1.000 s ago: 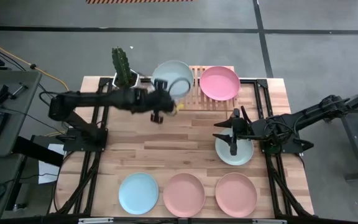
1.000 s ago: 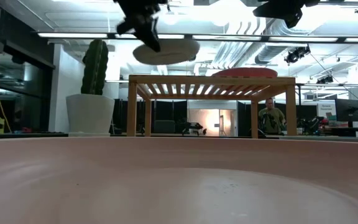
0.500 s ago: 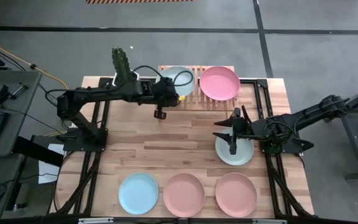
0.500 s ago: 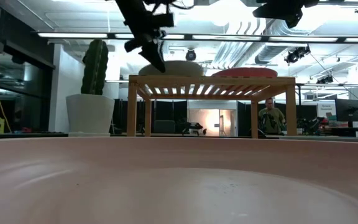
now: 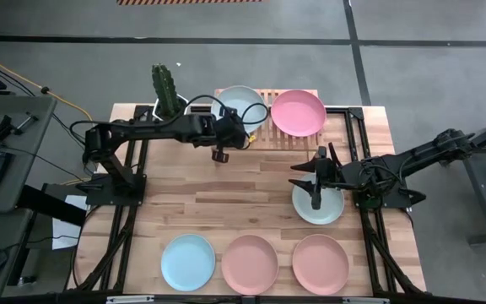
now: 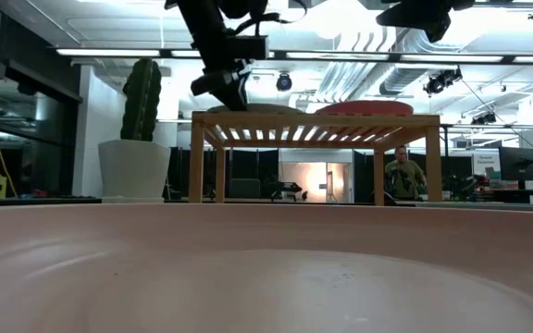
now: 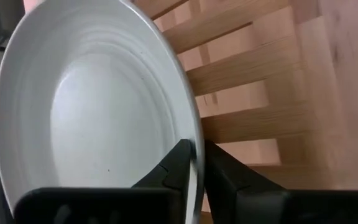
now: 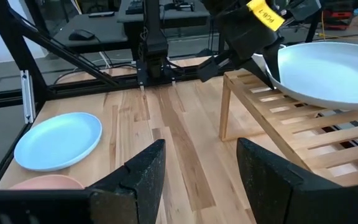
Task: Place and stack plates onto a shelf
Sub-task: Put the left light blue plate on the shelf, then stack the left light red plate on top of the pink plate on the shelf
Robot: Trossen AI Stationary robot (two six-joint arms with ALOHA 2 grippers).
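Descent over the last second has brought the mint plate (image 5: 240, 105), rim pinched in the left gripper (image 7: 194, 163) jaws, onto the shelf (image 5: 270, 128) beside the pink plate (image 5: 299, 112), ready for release; right gripper (image 8: 197, 163) jaws spread.

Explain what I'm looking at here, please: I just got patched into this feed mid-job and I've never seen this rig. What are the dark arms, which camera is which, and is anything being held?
It is a two-armed robot at a wooden table. The high view looks straight down, the low view looks level across the tabletop, and each wrist view looks forward past that arm's own fingers.

The left gripper is shut on the rim of a mint green plate, which sits over the left half of the wooden shelf at the far edge. A pink plate already lies on the shelf's right half.

The right gripper is open and holds nothing, hovering above a second mint plate on the table.

Along the near edge lie a light blue plate and two more pink plates. A potted cactus stands beside the shelf.
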